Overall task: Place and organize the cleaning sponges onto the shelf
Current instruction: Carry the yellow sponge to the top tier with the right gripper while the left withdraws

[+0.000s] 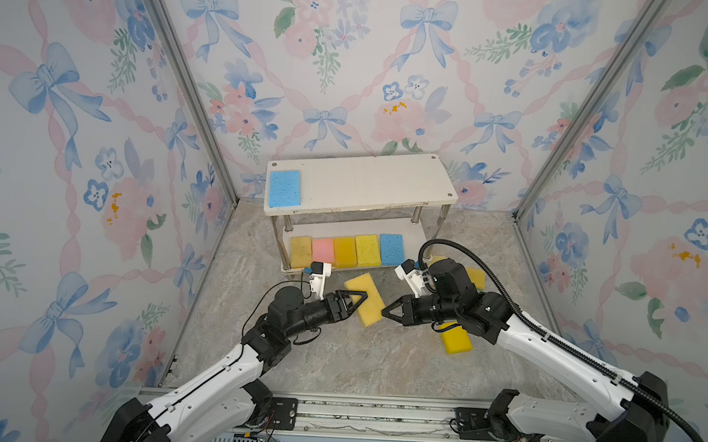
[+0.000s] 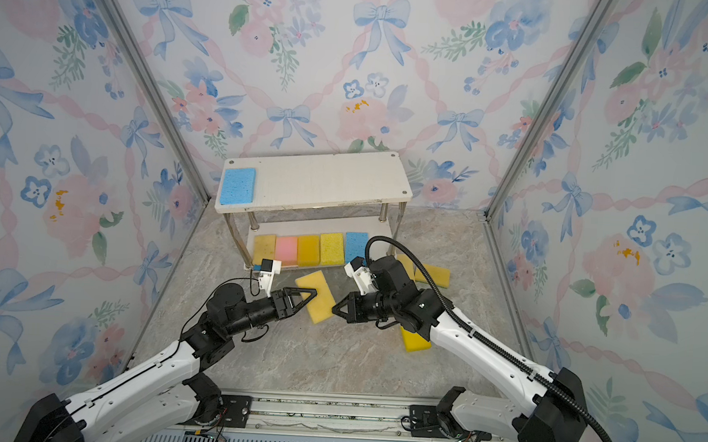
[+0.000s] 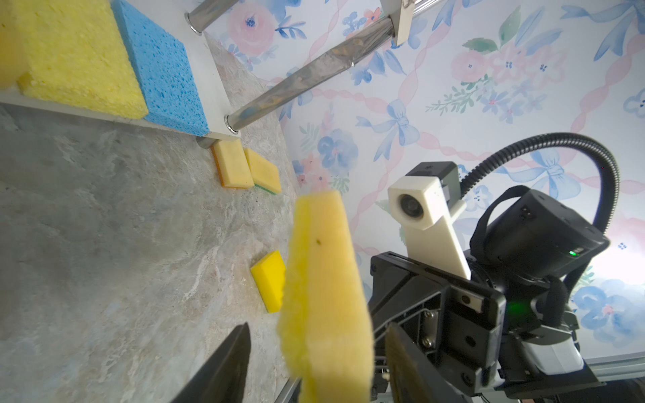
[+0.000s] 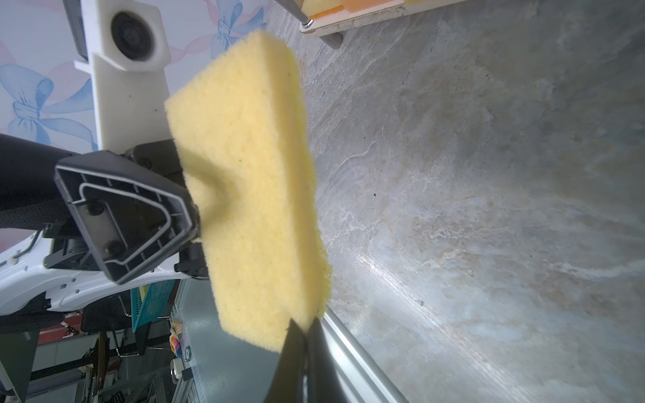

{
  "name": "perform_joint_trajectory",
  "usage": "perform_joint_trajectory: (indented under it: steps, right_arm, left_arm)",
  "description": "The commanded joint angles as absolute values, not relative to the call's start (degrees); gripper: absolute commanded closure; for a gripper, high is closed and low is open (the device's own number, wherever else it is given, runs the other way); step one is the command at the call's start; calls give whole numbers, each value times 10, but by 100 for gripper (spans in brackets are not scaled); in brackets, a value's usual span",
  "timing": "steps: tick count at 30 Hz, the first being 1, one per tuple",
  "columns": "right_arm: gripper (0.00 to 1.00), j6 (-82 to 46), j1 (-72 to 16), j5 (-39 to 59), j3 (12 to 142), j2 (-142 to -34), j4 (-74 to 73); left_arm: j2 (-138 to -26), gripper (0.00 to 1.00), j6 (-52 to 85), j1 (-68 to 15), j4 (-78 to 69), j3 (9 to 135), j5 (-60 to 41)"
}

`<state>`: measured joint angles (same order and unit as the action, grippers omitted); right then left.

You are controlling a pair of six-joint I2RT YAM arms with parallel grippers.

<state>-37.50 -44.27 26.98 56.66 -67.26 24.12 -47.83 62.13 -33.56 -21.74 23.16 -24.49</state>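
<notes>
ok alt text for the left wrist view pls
A yellow sponge hangs edge-on between the left gripper's spread fingers, the right gripper close behind it. Yellow and blue sponges sit on the shelf's lower board; three more sponges lie on the tabletop.

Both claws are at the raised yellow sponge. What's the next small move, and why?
Probably back the left claw off the yellow sponge. Its jaws stand open either side of it, while the right claw is shut on the sponge's edge, so the right arm looks ready to take it to the shelf.
</notes>
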Motion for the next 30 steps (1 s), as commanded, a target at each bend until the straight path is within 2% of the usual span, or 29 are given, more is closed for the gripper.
perform_joint_trajectory:
  steps: [1, 5, 9, 30]
  right_arm:
    - [97, -375, -421, 231, 601, -632, 286]
    - [97, -367, -387, 208, 664, -624, 330]
    - [96, -363, -388, 211, 755, -660, 339]
    - [96, -361, -467, 152, 1240, -1067, 331]
  left_arm:
    - [-436, 15, 575, -322, -130, 258, -214]
    - [-370, 7, 576, -294, -76, 239, -176]
    - [-331, 5, 588, -279, -73, 197, -173]
    - [-379, 2, 521, -278, -46, 164, -212]
